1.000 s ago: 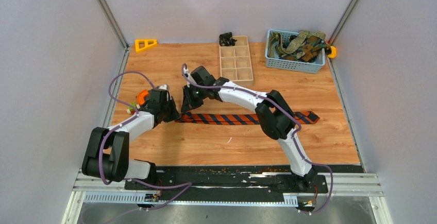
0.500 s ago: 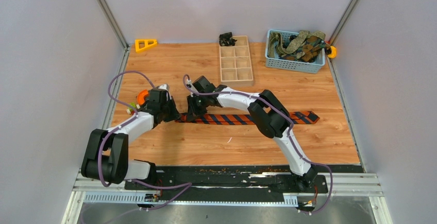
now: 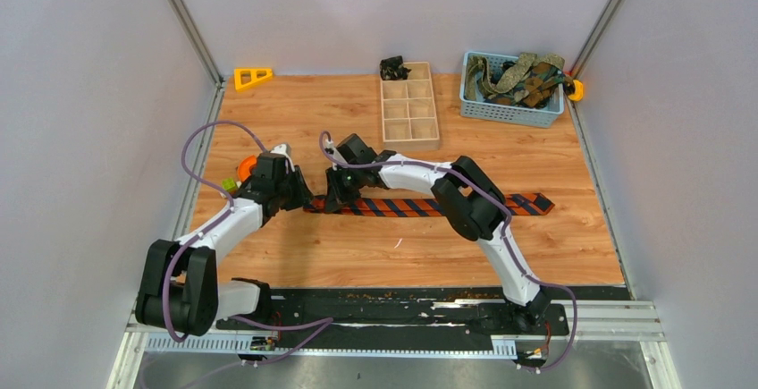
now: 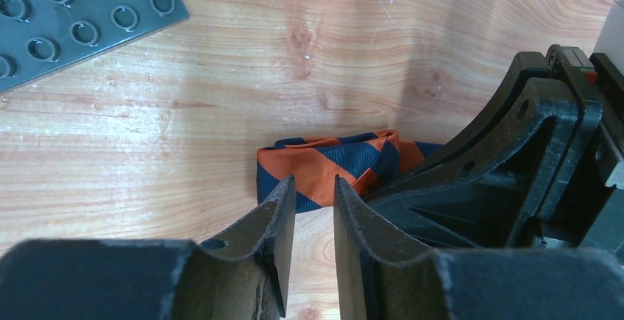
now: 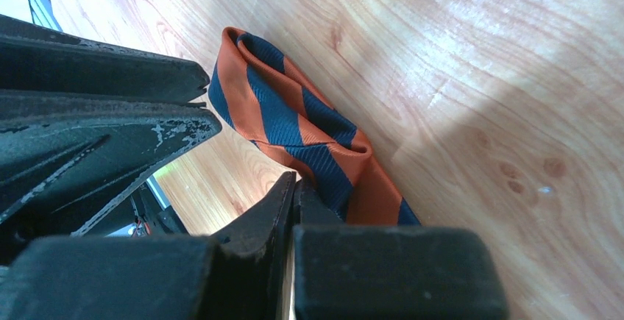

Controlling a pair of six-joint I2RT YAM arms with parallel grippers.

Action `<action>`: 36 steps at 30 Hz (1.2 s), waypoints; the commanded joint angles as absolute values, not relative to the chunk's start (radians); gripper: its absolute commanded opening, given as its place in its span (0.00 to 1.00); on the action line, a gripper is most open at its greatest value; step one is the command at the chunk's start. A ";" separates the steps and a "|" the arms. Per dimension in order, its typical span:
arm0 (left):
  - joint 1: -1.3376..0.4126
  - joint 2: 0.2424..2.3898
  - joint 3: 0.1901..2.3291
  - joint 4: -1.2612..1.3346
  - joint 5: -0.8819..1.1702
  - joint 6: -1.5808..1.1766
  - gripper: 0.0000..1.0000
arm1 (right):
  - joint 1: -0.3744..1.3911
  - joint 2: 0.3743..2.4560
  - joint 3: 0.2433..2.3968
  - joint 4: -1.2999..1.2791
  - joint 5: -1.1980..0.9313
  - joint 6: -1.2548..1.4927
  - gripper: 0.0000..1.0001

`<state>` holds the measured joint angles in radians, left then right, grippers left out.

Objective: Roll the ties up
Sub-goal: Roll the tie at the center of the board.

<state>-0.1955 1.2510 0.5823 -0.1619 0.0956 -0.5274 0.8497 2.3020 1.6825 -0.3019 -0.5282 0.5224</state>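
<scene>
While striped tie point(image 3: 402, 207) crosses wood tabletop point(image 3: 340, 121): left claw point(image 4: 315, 187) ajar, right claw point(image 5: 294, 182) closed.

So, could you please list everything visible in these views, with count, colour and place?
striped necktie: one, orange and navy, flat across the table middle, left end folded over
loose ties: several, olive-green and brown, in the basket
basket: one, light blue, far right
compartment tray: one, pale wood, far middle
dark bundle: one, black, on the tray's far left corner
triangle frame: one, orange, far left corner
orange item: one, right of the basket
studded plate: one, grey, near the left gripper
arms: two, white and black
left gripper: black, open, at the fold
right gripper: black, shut, at the fold
</scene>
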 commanded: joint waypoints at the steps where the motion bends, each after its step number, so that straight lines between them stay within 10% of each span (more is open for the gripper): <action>1: -0.196 1.265 0.585 -0.127 0.104 -0.507 0.30 | 0.848 2.214 1.700 -0.279 -0.592 0.546 0.00; 36: -0.196 1.263 0.588 -0.140 0.114 -0.490 0.33 | 0.808 2.347 1.724 -0.266 -0.553 0.530 0.00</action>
<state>-0.1955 1.2964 0.5636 -0.1207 0.1242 -0.4995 0.8082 2.3528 1.7477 -0.2832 -0.5846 0.5621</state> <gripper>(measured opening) 0.268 0.009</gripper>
